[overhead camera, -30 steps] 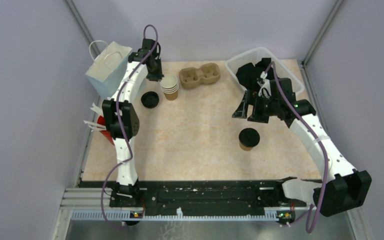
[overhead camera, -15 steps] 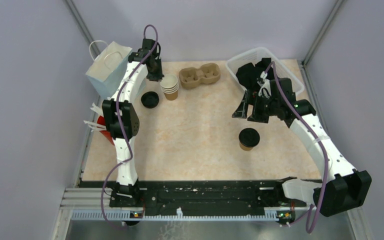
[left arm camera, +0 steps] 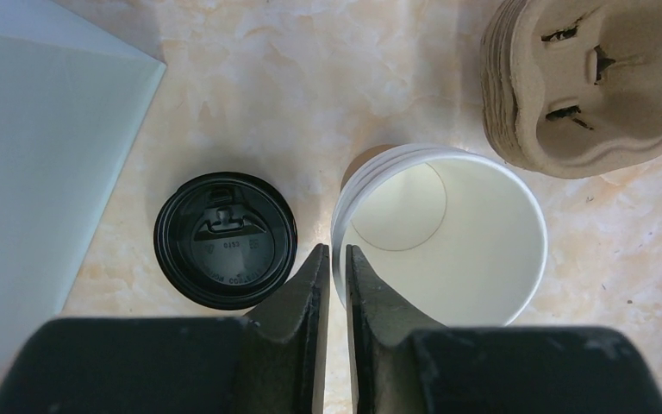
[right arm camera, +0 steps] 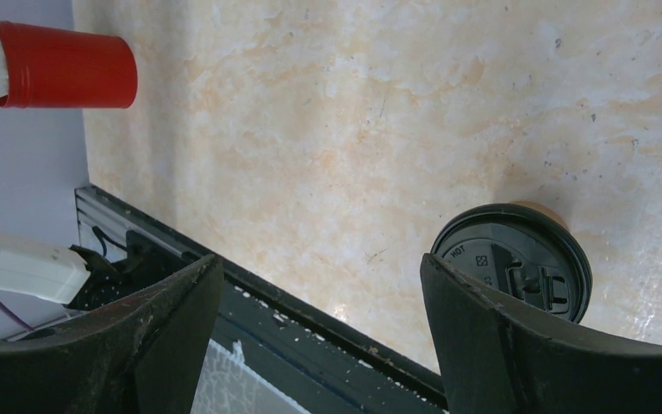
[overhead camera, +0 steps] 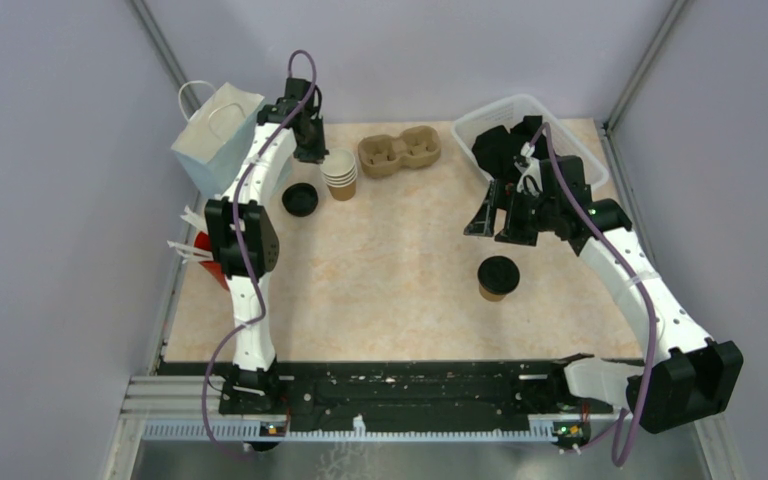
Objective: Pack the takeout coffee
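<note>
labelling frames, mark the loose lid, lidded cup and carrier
loose lid (left arm camera: pixel 225 241), left wrist view, centre of its top
lidded cup (overhead camera: pixel 498 272), top external view, its black lid
carrier (overhead camera: pixel 400 151), top external view, ridge between its holes

**Materials and surface finishes on the packing table**

The stack of kraft-brown paper cups (left arm camera: pixel 435 233) is matt outside, with a smooth white lining of faint sheen. The round black plastic lid (left arm camera: pixel 224 240) is semi-glossy with moulded relief, as is the lid on the single lidded brown paper cup (right arm camera: pixel 510 272). The brown two-hole carrier (left arm camera: pixel 595 78) is rough, fibrous moulded pulp. The pale blue-grey paper bag (left arm camera: pixel 34 155) is smooth and matt. The beige marbled tabletop (right arm camera: pixel 353 129) looks smooth and lightly speckled; the red cup (right arm camera: pixel 65 71) has a satin sheen
</note>
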Action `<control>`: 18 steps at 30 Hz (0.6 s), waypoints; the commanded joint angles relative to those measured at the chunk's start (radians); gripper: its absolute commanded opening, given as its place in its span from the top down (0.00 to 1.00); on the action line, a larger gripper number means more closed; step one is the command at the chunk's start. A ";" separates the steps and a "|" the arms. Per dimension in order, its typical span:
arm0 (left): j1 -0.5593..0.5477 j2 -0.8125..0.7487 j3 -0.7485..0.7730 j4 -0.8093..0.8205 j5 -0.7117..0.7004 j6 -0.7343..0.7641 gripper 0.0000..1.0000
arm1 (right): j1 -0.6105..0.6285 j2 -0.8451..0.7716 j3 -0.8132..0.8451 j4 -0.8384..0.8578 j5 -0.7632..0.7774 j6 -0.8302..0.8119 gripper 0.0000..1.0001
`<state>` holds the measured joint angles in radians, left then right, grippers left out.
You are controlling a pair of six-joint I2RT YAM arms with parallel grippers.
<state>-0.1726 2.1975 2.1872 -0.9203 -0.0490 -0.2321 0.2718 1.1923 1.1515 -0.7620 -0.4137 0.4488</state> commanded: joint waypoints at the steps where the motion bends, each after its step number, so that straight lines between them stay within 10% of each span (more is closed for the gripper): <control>1: -0.005 0.000 0.003 0.024 0.003 0.019 0.82 | -0.005 -0.029 -0.009 0.031 -0.010 0.006 0.16; 18: -0.005 -0.045 0.052 -0.021 0.029 -0.071 1.00 | -0.005 -0.041 -0.006 0.032 -0.016 0.007 0.16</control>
<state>-0.1722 2.2017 2.1883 -0.9222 -0.0410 -0.2588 0.2718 1.1912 1.1515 -0.7616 -0.4145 0.4492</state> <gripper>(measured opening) 0.007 0.843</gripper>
